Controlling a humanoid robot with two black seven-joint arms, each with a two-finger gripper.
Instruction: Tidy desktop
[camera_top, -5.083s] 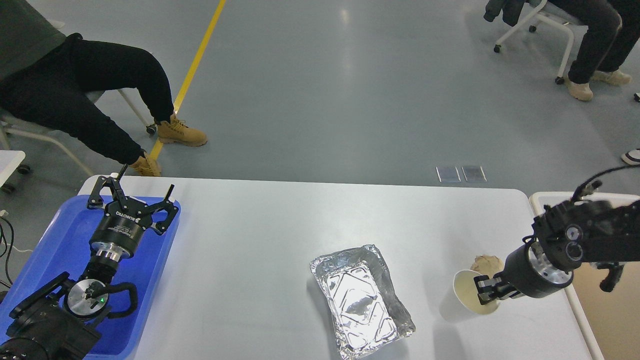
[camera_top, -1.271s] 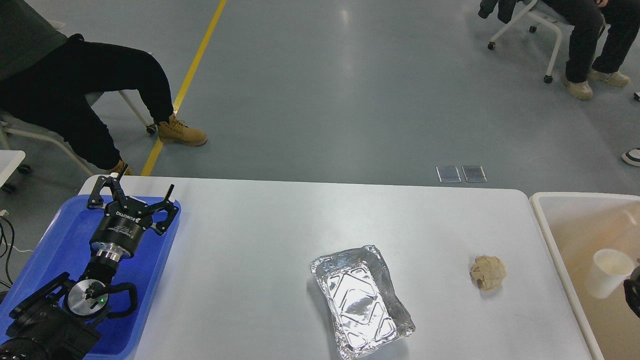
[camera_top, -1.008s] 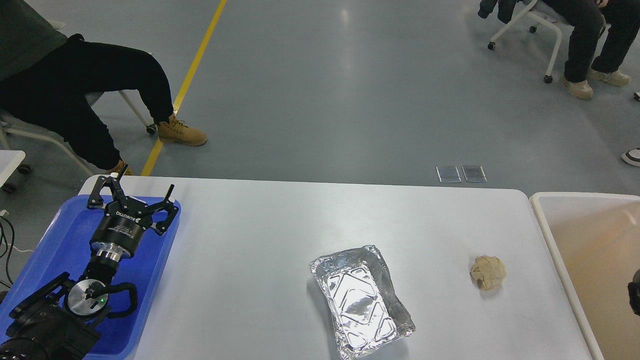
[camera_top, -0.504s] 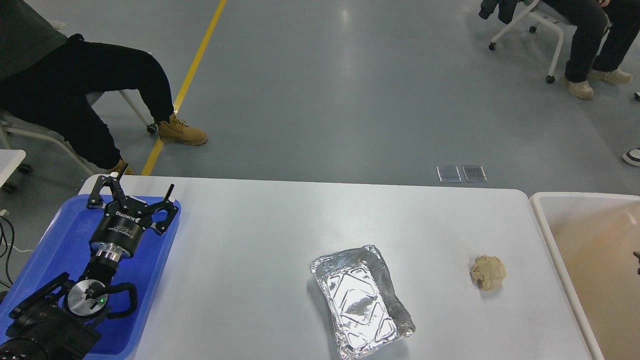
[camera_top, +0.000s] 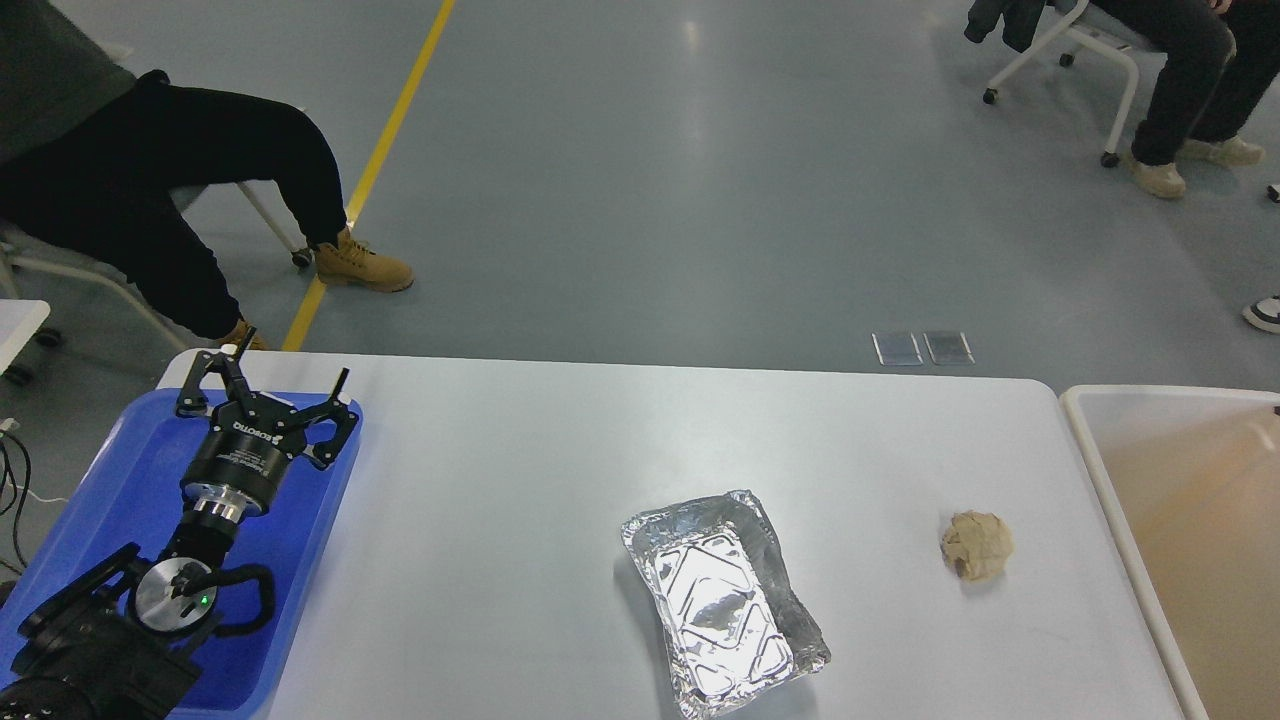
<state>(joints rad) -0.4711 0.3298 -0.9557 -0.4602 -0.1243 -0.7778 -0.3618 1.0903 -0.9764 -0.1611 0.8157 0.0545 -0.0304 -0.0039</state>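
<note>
Only the head view is on hand: on the desktop (camera_top: 560, 480) a foil tray (camera_top: 722, 602) lies near the front edge with its long axis running from far-left to near-right, and a crumpled paper ball (camera_top: 976, 545) sits to its right, near the bin (camera_top: 1085, 440). Both lie well to the right of the left gripper (camera_top: 262, 392), which hangs over the blue tray (camera_top: 130, 470) with fingers spread and nothing between them. Since the right gripper is out of view, its state and nearness can't be judged.
</note>
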